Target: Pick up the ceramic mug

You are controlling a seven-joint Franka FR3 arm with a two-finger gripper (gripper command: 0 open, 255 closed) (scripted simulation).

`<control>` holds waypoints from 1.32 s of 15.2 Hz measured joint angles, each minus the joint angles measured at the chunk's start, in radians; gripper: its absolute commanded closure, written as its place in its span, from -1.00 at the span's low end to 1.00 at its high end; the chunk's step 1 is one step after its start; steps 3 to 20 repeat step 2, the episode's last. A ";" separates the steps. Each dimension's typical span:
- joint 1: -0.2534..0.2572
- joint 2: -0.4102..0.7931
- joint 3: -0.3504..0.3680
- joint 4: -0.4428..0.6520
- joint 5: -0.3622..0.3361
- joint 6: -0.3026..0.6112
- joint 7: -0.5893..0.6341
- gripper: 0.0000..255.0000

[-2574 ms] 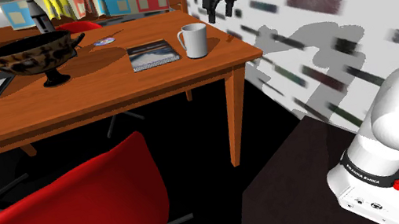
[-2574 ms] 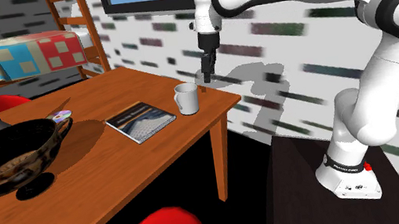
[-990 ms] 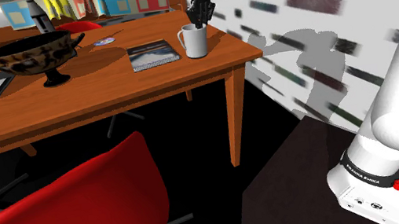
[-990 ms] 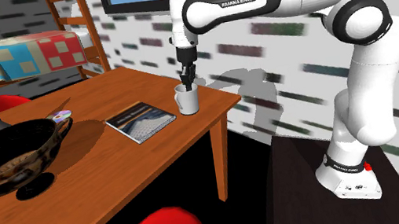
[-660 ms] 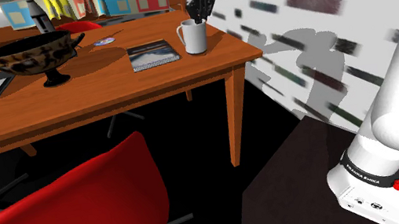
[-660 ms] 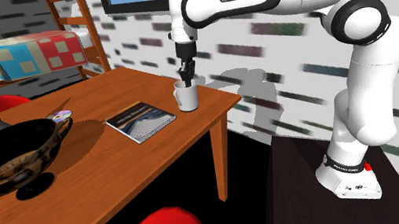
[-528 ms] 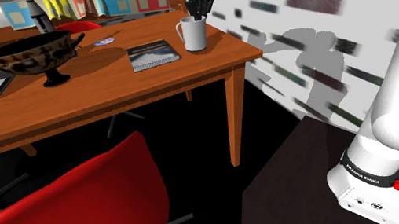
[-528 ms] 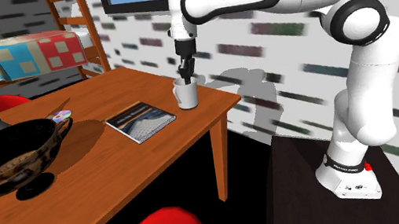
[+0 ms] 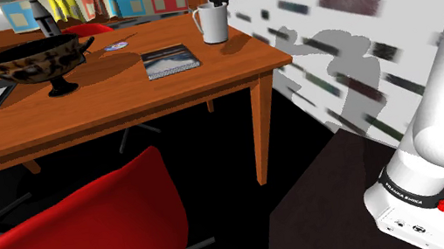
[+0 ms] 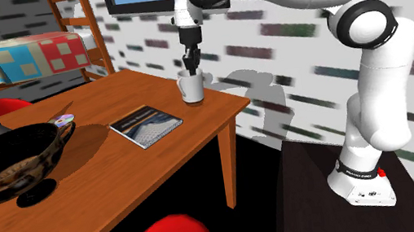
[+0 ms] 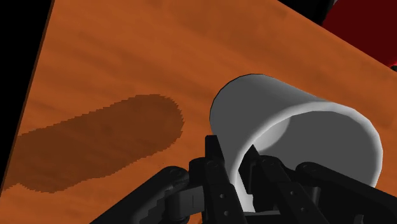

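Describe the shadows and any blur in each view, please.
Shoulder view: a grey shadow falls on the wall, whose dark marks look smeared. Second exterior view: likewise. Wrist view: a long dark shadow lies on the table beside the mug.

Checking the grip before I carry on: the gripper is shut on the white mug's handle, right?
Not the handle. The gripper is shut on the white mug by its rim wall, one finger inside and one outside, as the wrist view shows.
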 measured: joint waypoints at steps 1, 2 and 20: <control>0.000 0.003 0.000 0.018 0.000 -0.015 0.002 1.00; -0.001 0.006 0.000 0.029 0.001 -0.024 0.001 1.00; -0.001 0.006 0.000 0.029 0.001 -0.024 0.001 1.00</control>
